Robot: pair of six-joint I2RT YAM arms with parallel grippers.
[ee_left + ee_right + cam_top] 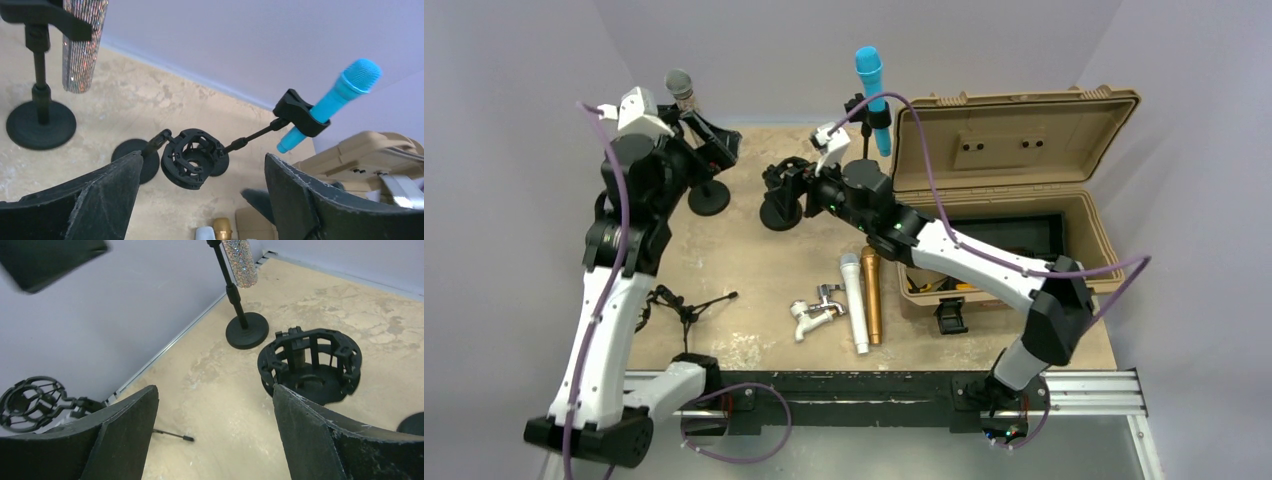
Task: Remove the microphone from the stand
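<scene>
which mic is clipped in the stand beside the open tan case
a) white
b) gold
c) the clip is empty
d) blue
d: the blue microphone sits in the black clip of the stand by the tan case, while the gold microphone and the white microphone lie flat on the table.

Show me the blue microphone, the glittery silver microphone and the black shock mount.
blue microphone [334, 100], left wrist view, on its handle between clip and head.
glittery silver microphone [82, 45], left wrist view, on its sparkly handle.
black shock mount [295, 347], right wrist view, on an upright bar of its cage.
</scene>
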